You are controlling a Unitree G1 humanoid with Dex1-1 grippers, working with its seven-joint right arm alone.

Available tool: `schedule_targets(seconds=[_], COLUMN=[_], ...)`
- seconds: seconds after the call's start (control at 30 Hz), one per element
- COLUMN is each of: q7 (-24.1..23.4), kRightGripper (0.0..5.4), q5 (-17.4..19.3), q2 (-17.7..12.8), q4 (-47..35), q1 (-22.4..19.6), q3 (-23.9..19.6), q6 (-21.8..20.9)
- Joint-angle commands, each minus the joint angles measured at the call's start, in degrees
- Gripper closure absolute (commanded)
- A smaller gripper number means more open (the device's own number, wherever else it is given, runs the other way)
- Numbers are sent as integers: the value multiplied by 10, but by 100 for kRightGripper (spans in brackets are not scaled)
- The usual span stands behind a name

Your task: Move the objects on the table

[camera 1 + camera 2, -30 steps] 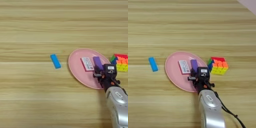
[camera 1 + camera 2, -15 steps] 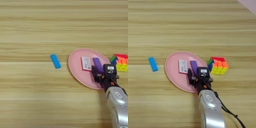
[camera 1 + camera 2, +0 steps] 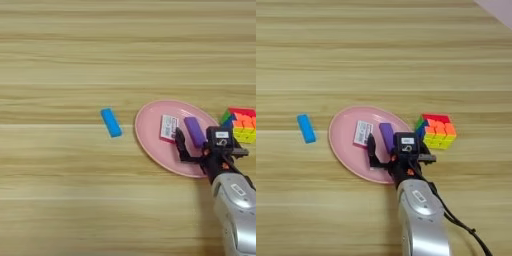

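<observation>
Two small objects lie on a round pink plate [image 3: 150,136]: a flat white rectangle with pink-red print [image 3: 168,127] and, to its right, a purple oblong bar [image 3: 194,131]. My right gripper [image 3: 204,149] hovers over the plate's near right rim, open, its fingers spread wide. The left black finger [image 3: 371,150] reaches onto the plate just below the white rectangle [image 3: 362,133]. The purple bar [image 3: 387,136] lies just ahead of the gripper [image 3: 398,154], between the finger lines; I cannot tell if they touch it. The silver forearm comes up from the bottom edge.
A blue oblong bar [image 3: 111,122] lies on the wooden table [image 3: 65,60] left of the plate. A multicoloured puzzle cube [image 3: 437,131] stands right of the plate, close to the gripper's right side.
The gripper's fingers have spread apart, the left finger swinging further left across the plate. The objects on the plate have shifted a little; the blue bar and the cube have stayed put.
</observation>
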Motion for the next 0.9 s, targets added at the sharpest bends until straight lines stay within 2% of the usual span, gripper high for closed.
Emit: schedule_targets(seconds=[0.03, 0.73, 0.9], q7=[-4, -5, -14], kRightGripper=[7, 7, 7], q5=[3, 13, 18], q2=[-10, -7, -21], q4=[-32, -87, -74], q1=[-17, -13, -30], q3=[-5, -19, -55], q6=[-24, -31, -44])
